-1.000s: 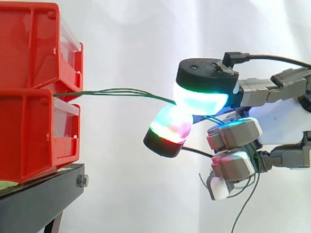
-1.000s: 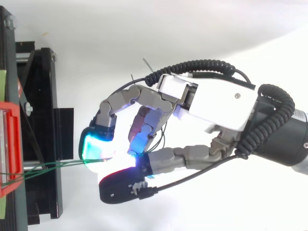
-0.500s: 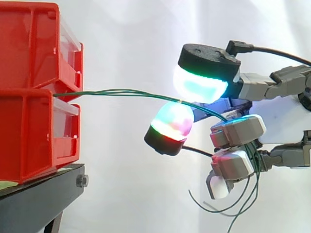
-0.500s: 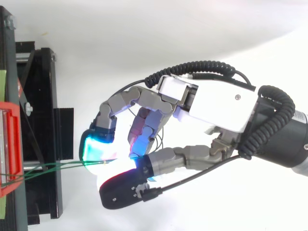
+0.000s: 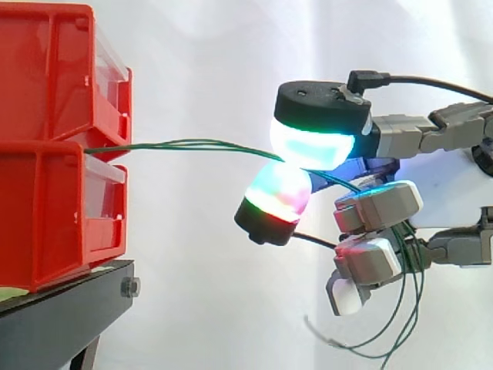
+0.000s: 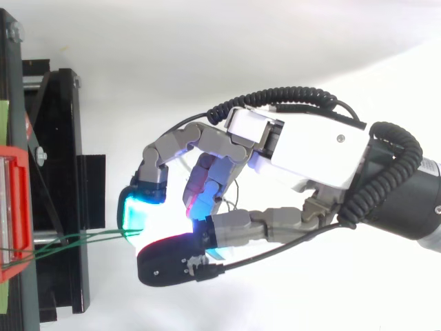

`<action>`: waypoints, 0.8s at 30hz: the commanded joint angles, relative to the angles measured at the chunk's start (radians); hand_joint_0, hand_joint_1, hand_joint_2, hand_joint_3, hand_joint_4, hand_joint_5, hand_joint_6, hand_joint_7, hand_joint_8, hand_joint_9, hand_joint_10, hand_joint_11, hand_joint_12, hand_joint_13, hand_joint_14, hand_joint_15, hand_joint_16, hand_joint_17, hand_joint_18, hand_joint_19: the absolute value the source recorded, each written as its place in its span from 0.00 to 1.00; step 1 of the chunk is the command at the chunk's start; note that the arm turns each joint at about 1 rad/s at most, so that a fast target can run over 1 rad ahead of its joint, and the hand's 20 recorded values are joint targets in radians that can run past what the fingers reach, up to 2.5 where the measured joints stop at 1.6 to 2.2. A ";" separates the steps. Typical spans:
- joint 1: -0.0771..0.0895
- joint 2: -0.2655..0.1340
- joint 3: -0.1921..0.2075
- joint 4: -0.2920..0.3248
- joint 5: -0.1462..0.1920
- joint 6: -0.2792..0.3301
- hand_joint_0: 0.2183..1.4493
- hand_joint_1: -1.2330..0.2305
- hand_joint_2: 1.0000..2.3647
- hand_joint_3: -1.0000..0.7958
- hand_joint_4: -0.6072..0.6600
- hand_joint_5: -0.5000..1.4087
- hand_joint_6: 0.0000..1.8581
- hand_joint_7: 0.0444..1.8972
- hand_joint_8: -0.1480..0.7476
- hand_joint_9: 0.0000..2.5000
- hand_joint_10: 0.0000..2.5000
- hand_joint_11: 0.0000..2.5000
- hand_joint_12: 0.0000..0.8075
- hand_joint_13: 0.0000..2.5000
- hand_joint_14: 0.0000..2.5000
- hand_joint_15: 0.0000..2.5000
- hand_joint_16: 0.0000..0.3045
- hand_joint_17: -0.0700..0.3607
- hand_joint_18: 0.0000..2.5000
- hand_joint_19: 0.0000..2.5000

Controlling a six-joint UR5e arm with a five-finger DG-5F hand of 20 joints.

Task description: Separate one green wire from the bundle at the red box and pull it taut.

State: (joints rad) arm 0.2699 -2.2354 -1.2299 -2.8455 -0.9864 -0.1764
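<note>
Green wires: a few thin strands run close together, almost level, from the hand's fingertips straight ahead to the red box; they enter it at the seam between the upper and lower bins; top view confirms the same line, strands fanning slightly apart toward the box.

Span bows gently upward mid-way; judged slack, not yet taut.

Near end of the strands goes in between two glowing pads; upper pad cyan-green, lower pad cyan and magenta just beneath it, the two pressed together on the wire; hand is therefore pinching the green wires, other fingers curled under the palm; cannot tell whether one strand or several sit in the pinch.

Behind the pinch the strands pass back toward the palm; loose tails loop down below the curled fingers and hang free.

Key relation: wire axis lies in line with the hand's reach; box ahead of the fingertips, wrist directly behind; a pull to tighten would likely go straight back along the wrist, away from the box; risk judged: extra strands dragged along.

Black stand under the box; white curtain beyond.
</note>
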 commanded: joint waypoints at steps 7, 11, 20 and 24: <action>0.000 0.000 0.000 0.000 0.000 0.002 0.42 0.28 0.02 0.41 0.43 0.16 0.51 0.54 0.48 0.54 0.01 0.54 0.42 0.47 0.01 0.37 0.18 0.45 0.30 0.29; 0.000 0.000 0.001 0.000 0.000 0.002 0.44 0.27 0.01 0.35 0.44 0.16 0.51 0.53 0.48 0.53 0.01 0.54 0.41 0.46 0.01 0.37 0.18 0.45 0.30 0.29; 0.000 0.000 0.000 0.000 0.000 0.002 0.39 0.32 0.00 0.28 0.52 0.17 0.50 0.54 0.48 0.54 0.01 0.53 0.42 0.46 0.01 0.36 0.18 0.45 0.30 0.29; 0.000 0.000 0.001 0.000 0.000 0.002 0.37 0.35 0.00 0.28 0.54 0.17 0.50 0.53 0.49 0.55 0.01 0.53 0.43 0.47 0.01 0.36 0.18 0.45 0.30 0.29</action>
State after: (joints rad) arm 0.2697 -2.2350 -1.2297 -2.8455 -0.9863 -0.1749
